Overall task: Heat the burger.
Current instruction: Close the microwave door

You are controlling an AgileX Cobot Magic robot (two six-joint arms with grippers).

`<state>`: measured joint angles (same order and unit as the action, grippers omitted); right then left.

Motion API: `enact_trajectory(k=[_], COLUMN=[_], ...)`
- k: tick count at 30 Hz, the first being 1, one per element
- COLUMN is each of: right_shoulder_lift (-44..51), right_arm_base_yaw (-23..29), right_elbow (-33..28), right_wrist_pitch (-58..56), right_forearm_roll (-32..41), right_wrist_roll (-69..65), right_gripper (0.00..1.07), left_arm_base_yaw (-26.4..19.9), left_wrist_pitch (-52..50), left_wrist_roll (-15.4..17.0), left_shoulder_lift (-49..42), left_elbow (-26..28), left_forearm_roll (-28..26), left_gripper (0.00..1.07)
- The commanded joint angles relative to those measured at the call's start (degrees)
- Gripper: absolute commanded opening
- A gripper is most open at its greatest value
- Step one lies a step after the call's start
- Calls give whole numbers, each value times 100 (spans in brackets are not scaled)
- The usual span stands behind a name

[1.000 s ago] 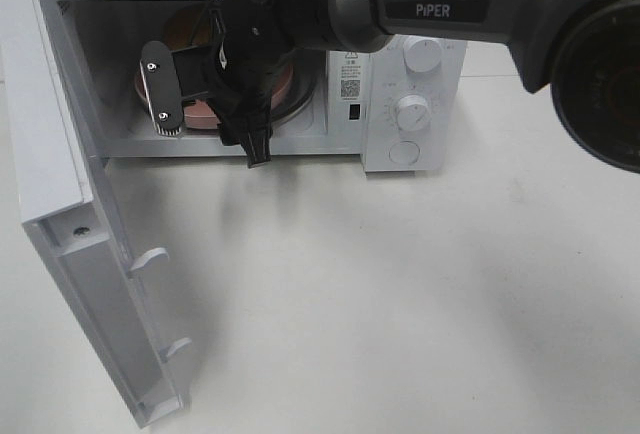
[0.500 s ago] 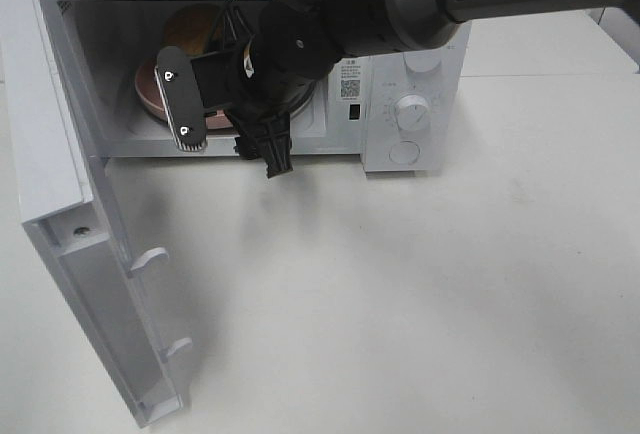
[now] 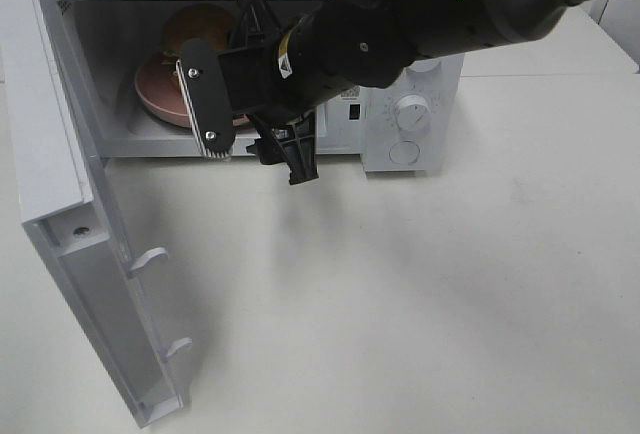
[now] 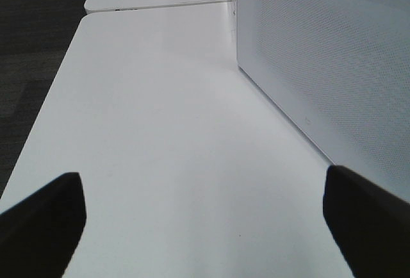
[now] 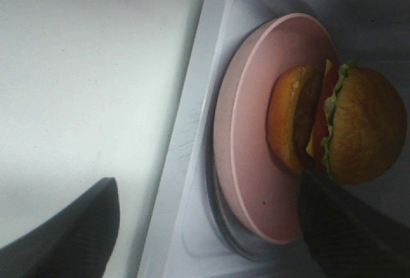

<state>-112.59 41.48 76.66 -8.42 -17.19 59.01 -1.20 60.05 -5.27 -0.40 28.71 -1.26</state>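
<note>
The burger [image 3: 200,26] stands on its pink plate [image 3: 158,89] inside the open microwave [image 3: 420,144], on the left of the cavity floor. In the right wrist view the burger [image 5: 339,124] sits upright on the plate [image 5: 253,137], apart from both fingers. My right gripper [image 3: 258,162] hangs open just in front of the cavity's lower edge, holding nothing; it also shows in the right wrist view [image 5: 205,246]. My left gripper [image 4: 205,227] is open over bare table, empty, and is hidden from the exterior high view.
The microwave door [image 3: 80,204] swings out wide at the left, with its handle [image 3: 150,257] facing the table. Two dials [image 3: 412,112] and a button [image 3: 405,152] sit on the panel at right. A perforated white wall [image 4: 320,54] stands beside the left gripper.
My right gripper has drawn back out of the cavity toward the front and right, with its fingers about as far apart as before. The plate and burger stay inside. The left gripper's earlier state is not shown.
</note>
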Motion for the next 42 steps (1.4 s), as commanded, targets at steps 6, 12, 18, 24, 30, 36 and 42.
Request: enact_trajectory(k=[6, 12, 18, 24, 30, 36, 42], right_shoulder_lift=[602, 1157, 1891, 2573, 3077, 3667, 4011], right_arm_base_yaw=[-6, -6, -6, -6, -6, -6, -6], right_elbow=[-739, -1301, -1879, -2435, -2750, -2865, -2865], right_wrist_pitch=[178, 269, 286, 218, -195, -1656, -2842], right_forearm_roll=[6, 52, 52, 57, 52, 52, 52], right_wrist_roll=[-481, -1169, -2051, -3621, -4973, -6262, -6480], right_gripper=[76, 76, 76, 76, 76, 76, 76], left_arm_base_yaw=[-6, -6, -6, -6, -6, -6, -6], left_wrist_pitch=[-52, -52, -52, -52, -52, -52, -52], left_wrist_roll=[23, 23, 23, 23, 23, 23, 23], left_shoulder_lift=[-103, -103, -103, -103, -103, -103, -103], left_elbow=[-17, -17, -17, -17, -17, -17, -17], left_forearm_roll=[17, 17, 17, 17, 17, 17, 17], left_gripper=[93, 93, 93, 93, 93, 93, 93])
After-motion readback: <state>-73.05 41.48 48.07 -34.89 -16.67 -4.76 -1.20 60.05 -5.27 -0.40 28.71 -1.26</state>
